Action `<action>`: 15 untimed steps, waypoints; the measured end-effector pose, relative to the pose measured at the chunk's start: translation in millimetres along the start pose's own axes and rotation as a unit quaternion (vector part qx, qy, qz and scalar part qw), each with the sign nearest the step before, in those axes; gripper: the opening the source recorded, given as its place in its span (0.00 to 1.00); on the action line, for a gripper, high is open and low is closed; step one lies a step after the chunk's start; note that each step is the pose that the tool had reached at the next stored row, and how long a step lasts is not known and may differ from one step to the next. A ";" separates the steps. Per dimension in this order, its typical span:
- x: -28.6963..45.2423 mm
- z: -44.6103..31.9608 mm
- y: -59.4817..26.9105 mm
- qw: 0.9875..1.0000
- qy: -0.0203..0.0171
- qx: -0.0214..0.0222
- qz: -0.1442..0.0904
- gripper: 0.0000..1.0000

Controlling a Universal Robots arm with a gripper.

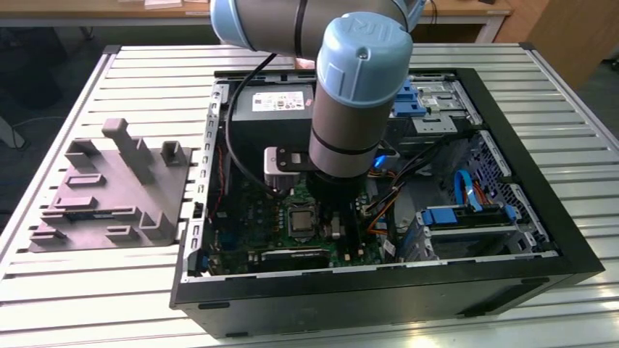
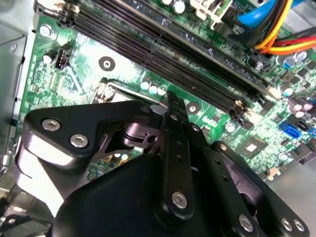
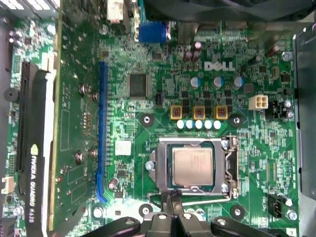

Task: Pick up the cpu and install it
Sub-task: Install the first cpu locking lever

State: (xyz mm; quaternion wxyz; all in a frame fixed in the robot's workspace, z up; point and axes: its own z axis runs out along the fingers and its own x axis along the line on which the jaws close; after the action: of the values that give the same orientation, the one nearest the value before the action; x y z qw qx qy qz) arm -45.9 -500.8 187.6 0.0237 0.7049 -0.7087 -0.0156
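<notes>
The cpu (image 3: 193, 166) lies flat inside the metal-framed socket (image 3: 229, 168) on the green motherboard (image 3: 163, 69) of the open computer case (image 1: 541, 239). The pincer (image 3: 172, 197) hovers just beside the socket's edge, fingers drawn narrow together, holding nothing.

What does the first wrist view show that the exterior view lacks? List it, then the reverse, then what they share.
First wrist view alone: the cpu seen close, lying flat inside the metal-framed socket, with the gripper at the socket's edge; also a blue slot and three yellow-topped parts.

Exterior view alone: the whole computer case, the arm reaching down into it, the grey fixture block on the slatted table, and the drive bay.

Shared: the green motherboard and the socket.
</notes>
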 end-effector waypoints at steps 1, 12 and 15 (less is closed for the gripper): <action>0.0 0.1 0.0 1.000 0.000 0.000 0.000 0.11; 0.0 -1.1 1.0 1.000 -0.001 0.000 0.000 0.11; 0.0 -4.2 1.2 1.000 -0.001 0.000 0.000 0.11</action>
State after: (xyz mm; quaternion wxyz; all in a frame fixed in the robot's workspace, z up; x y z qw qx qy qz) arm -46.9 -500.8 191.9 0.0233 0.7049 -0.7087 -0.0161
